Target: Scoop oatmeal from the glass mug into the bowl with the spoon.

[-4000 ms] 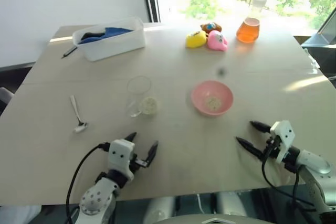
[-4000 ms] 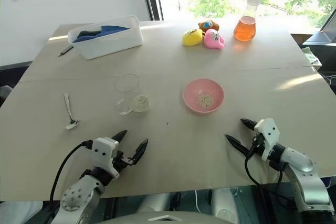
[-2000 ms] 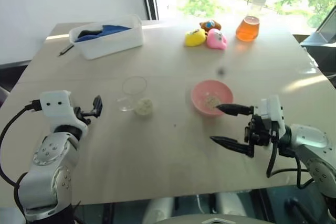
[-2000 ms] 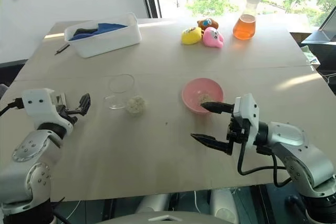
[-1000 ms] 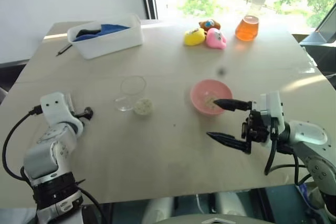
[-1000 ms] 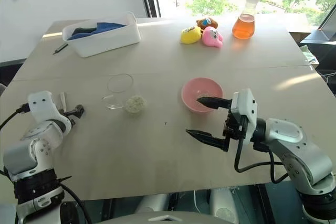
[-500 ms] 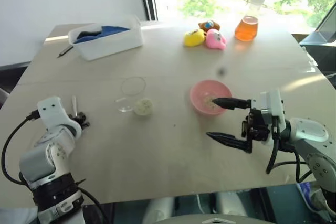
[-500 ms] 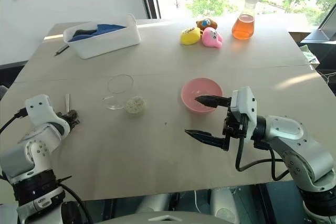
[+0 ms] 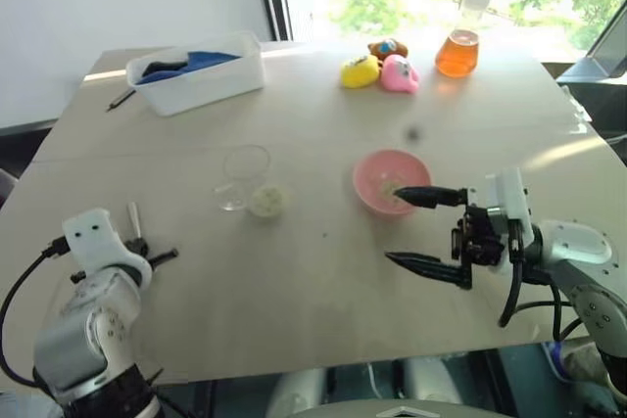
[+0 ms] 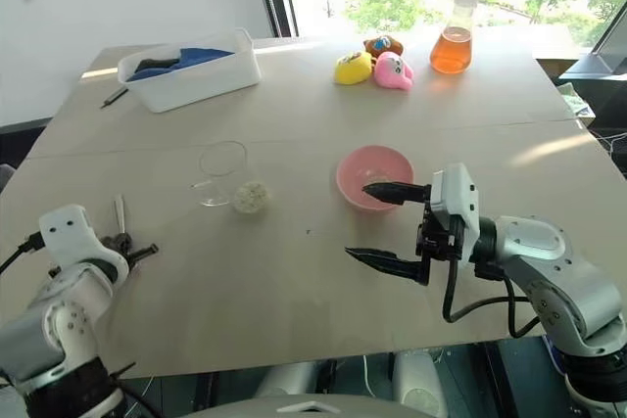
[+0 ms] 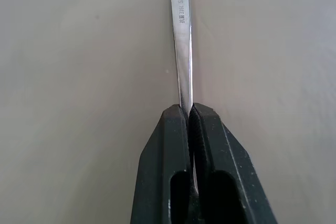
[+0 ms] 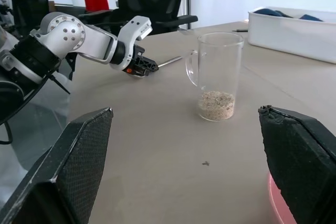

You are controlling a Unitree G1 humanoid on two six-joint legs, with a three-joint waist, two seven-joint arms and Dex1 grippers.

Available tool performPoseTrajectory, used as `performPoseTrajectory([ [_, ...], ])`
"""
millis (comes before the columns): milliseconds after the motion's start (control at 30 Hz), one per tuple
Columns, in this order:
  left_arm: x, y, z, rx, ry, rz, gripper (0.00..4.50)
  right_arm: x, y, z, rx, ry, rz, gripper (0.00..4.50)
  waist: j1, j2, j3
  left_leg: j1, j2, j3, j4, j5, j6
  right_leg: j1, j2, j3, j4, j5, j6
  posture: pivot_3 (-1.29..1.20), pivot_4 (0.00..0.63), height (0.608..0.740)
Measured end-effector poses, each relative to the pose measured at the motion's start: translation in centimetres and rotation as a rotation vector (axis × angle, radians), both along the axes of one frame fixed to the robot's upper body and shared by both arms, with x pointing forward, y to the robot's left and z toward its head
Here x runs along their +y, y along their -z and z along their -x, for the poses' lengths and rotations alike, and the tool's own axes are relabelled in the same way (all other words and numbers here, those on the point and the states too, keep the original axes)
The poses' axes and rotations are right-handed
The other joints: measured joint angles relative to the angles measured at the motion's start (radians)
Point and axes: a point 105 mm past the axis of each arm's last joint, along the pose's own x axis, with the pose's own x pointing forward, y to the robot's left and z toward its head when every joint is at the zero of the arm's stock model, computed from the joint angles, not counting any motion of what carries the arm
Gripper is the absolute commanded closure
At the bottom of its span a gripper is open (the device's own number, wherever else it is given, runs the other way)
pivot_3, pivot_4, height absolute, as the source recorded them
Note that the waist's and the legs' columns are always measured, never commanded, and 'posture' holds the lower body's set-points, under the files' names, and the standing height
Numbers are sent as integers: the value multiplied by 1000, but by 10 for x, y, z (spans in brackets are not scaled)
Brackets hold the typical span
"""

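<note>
Fingers of the left end effector (image 11: 189, 116), apart a second ago, have now clamped on the spoon (image 11: 181, 40) handle at the table's (image 9: 323, 281) left edge, so scooping from the glass mug (image 10: 223, 174) can start, while the right end effector (image 10: 384, 223) waits spread beside the bowl (image 10: 375, 173).

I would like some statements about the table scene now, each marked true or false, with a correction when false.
1. The left hand is shut on the spoon. True.
2. The glass mug lies on its side. False: it stands upright.
3. The oatmeal fills the mug to the rim. False: it covers only the bottom.
4. The right hand is open. True.
5. The bowl is blue. False: it is pink.
</note>
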Motion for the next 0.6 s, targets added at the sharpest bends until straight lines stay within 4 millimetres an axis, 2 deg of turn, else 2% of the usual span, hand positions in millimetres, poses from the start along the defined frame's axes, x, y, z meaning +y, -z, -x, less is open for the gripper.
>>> performPoseTrajectory([
  [133, -17, 6, 20, -4, 94, -43, 4451, -1, 4, -2, 17, -14, 8, 0, 0, 1, 0, 0, 1, 0, -1, 0, 0, 0, -3, 1, -1, 0, 0, 0, 150, 740],
  [367, -53, 16, 71, -86, 286, 59, 4451, -2, 13, -1, 37, -27, 23, 0, 6, 0, 0, -1, 1, 0, -1, -1, 2, 1, -5, 1, -3, 0, 0, 0, 150, 740],
  [500, -75, 19, 85, -104, 403, 113, 4451, -3, 18, -4, 77, -9, 37, 0, 10, -4, 2, -2, 1, -1, -1, -3, 5, 2, -5, -1, -4, 0, 0, 0, 150, 740],
  [567, -103, 20, 90, -99, 608, 117, 4451, -7, 30, -7, 142, 42, 109, 0, 13, -3, 2, -3, 0, -2, -1, -3, 6, 2, -6, -2, -5, -2, -3, 0, 150, 740],
  [600, -107, 20, 89, -102, 634, 116, 4451, -8, 32, -7, 152, 48, 121, 0, 14, -4, 3, -4, 0, -2, -1, -3, 6, 2, -6, -3, -5, -2, -4, 0, 150, 740],
])
